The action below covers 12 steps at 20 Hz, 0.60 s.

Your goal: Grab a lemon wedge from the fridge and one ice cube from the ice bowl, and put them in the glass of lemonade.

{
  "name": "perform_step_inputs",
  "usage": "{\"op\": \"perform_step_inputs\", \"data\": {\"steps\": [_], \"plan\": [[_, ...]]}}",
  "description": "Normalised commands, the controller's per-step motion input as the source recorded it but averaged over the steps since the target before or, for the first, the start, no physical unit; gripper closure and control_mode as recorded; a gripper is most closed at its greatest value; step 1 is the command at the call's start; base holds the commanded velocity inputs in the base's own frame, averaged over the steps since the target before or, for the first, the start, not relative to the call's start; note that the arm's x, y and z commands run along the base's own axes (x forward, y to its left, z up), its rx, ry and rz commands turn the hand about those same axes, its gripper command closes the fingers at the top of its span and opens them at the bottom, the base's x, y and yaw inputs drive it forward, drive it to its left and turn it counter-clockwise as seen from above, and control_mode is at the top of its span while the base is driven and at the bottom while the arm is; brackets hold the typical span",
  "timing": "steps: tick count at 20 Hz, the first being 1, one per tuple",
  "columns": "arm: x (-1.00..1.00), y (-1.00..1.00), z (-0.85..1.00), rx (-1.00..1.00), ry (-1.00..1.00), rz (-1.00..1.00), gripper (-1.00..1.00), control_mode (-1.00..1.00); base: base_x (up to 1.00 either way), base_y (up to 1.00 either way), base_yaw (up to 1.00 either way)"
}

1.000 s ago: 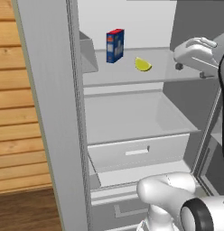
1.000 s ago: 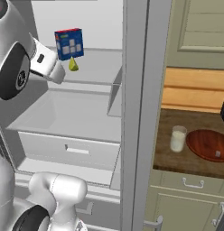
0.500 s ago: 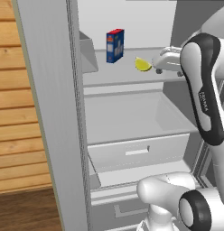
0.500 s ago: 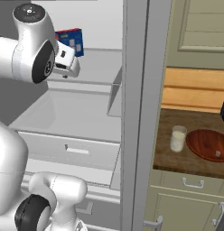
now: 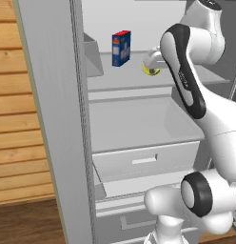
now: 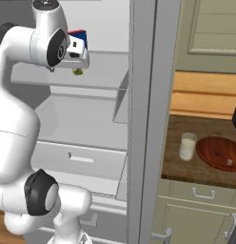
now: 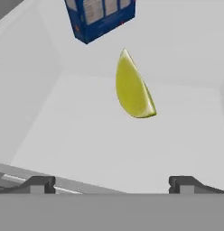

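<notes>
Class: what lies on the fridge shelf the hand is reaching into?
On the shelf lie a lemon wedge and, further back, a blue box. In the base views the open hand covers part of the wedge.

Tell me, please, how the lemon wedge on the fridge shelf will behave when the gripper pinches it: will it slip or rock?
The lemon wedge is small, so probably light. Its curved, tapering sides may slip between the pads or rock.

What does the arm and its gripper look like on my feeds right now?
A glossy white arm of rounded, tube-like links, with black bands and round black caps at the joints. No loose cables show, but a printed marking does on one black band. The gripper ends in two small dark grey, blocky finger tips.
</notes>
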Motion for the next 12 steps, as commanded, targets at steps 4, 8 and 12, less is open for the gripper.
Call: {"op": "perform_step_inputs", "data": {"steps": [4,8,12], "plan": [[0.37,-0.17,-0.02,0.00,-0.10,-0.01,-1.00,-1.00,0.00,0.00,0.00],[0.29,-0.08,-0.24,0.00,-0.15,-0.03,-1.00,-1.00,0.00,0.00,0.00],[0.11,0.00,-0.13,0.00,-0.06,0.00,-1.00,-1.00,0.00,0.00,0.00]]}}
